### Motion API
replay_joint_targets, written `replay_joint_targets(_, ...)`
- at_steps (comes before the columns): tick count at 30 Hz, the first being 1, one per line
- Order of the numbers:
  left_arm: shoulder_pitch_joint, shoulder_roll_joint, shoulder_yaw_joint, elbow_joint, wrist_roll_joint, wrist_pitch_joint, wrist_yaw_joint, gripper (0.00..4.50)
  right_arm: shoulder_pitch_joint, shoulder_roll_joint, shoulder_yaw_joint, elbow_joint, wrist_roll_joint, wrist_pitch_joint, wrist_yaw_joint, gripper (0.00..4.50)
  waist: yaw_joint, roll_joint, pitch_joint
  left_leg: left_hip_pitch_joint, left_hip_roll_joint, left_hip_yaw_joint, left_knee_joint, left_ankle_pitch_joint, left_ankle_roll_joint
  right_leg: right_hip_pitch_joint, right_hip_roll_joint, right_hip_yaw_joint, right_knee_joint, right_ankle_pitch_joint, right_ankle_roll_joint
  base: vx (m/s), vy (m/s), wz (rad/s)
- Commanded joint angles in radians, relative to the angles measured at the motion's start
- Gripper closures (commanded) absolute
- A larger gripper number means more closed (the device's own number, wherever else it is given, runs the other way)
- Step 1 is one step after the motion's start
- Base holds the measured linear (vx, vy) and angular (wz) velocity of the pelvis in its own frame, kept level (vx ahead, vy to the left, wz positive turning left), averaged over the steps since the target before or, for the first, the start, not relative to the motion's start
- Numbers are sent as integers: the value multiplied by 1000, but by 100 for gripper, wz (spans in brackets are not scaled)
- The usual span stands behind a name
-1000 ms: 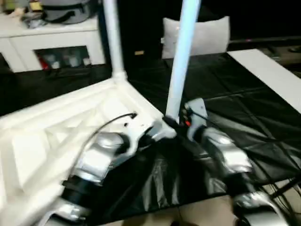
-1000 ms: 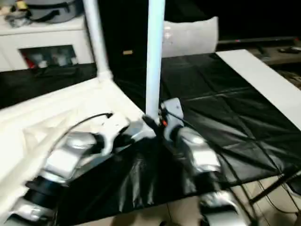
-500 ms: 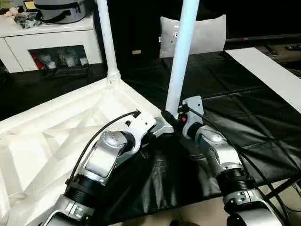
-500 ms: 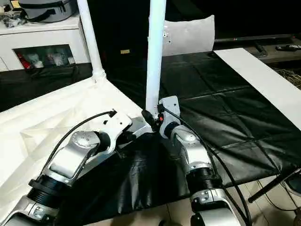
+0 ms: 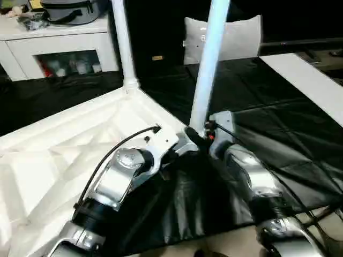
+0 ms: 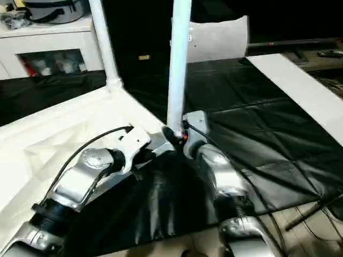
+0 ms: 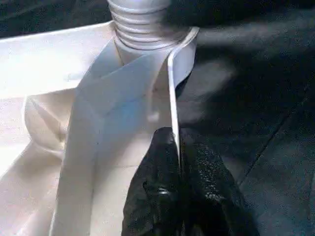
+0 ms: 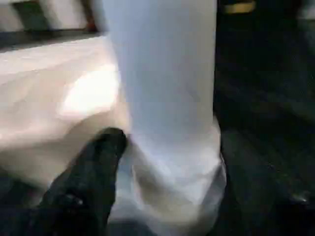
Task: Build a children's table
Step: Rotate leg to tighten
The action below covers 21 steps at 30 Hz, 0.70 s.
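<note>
Fingers (image 7: pixel 162 196) of left gripper (image 7: pixel 178 162) still pinching tabletop (image 5: pixel 64 155) rim, right gripper's (image 6: pixel 176 136) fingers opening beside same upright leg (image 6: pixel 178 69).

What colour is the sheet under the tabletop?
Black, with a creased, quilted look, sheet; it shows best in the right eye view.

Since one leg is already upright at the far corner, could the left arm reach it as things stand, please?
Probably not: the left pincer is shut on the tabletop rim, and the far leg stands beyond it.
</note>
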Motion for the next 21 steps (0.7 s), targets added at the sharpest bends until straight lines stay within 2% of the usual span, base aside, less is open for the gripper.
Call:
replay_joint_targets(1,-39,18,10,-3,4,-57,-26,450,11,-18,32,-54,12,-7,77,77,11,0,-66,-18,-3,16,-75,-282,88,61,-55,52,-64,-395,-97,0,0,0)
replay_joint_targets(2,-39,29,5,2,3,-63,-41,450,18,-41,30,-65,14,-14,102,60,15,-3,-71,-25,-5,18,-71,-232,94,65,-53,55,-53,-348,-110,0,0,0)
replay_joint_targets(3,-38,33,4,4,2,-64,-46,450,20,-49,28,-68,15,-16,111,52,20,-3,-77,-24,-4,21,-65,-177,106,62,-54,59,-43,-295,-133,0,0,0)
replay_joint_targets(5,-38,41,1,8,-1,-74,-54,450,21,-62,23,-72,21,-21,123,33,30,-2,-75,-25,-2,25,-61,-131,119,59,-53,62,-39,-267,-156,0,0,0)
replay_joint_targets(7,-39,46,-1,13,-7,-84,-64,450,23,-74,23,-80,29,-27,143,16,41,-3,-74,-23,-4,29,-57,-117,121,56,-52,64,-36,-264,-160,0,0,0)
replay_joint_targets(8,-39,49,-3,16,-14,-93,-76,450,26,-81,27,-87,31,-29,155,7,52,-4,-76,-23,-2,30,-58,-102,123,57,-51,65,-31,-259,-156,0,0,0)
replay_joint_targets(12,-36,90,-19,38,-25,-141,-139,450,38,-140,54,-119,27,-49,246,2,65,-5,-76,-20,0,31,-59,-107,121,56,-47,67,-29,-254,-155,0,0,0)
replay_joint_targets(13,-35,103,-22,44,-28,-155,-162,450,34,-157,53,-118,25,-57,264,2,67,-5,-75,-18,1,32,-61,-118,118,54,-47,67,-30,-266,-153,0,0,0)
replay_joint_targets(14,-35,116,-23,52,-29,-166,-182,450,28,-175,49,-115,22,-64,281,2,69,-10,-72,-17,1,34,-62,-135,114,54,-47,68,-32,-294,-146,0,0,0)
replay_joint_targets(15,-35,120,-24,55,-28,-173,-188,450,26,-180,48,-114,23,-66,287,2,71,-9,-71,-15,0,35,-63,-141,111,53,-47,69,-33,-307,-143,0,0,0)
replay_joint_targets(16,-35,134,-29,62,-31,-194,-218,450,20,-197,44,-112,26,-73,305,2,71,-13,-70,-14,0,37,-63,-150,109,51,-46,69,-37,-324,-138,0,0,0)
replay_joint_targets(17,-34,145,-33,66,-35,-205,-241,450,15,-210,43,-112,29,-76,320,2,75,-14,-69,-11,-2,39,-65,-166,101,51,-48,71,-41,-371,-120,0,0,0)
replay_joint_targets(21,-29,198,-63,85,-50,-293,-356,450,0,-267,53,-121,27,-102,395,2,81,-14,-70,-7,-2,41,-64,-166,104,47,-47,73,-43,-388,-113,0,0,0)
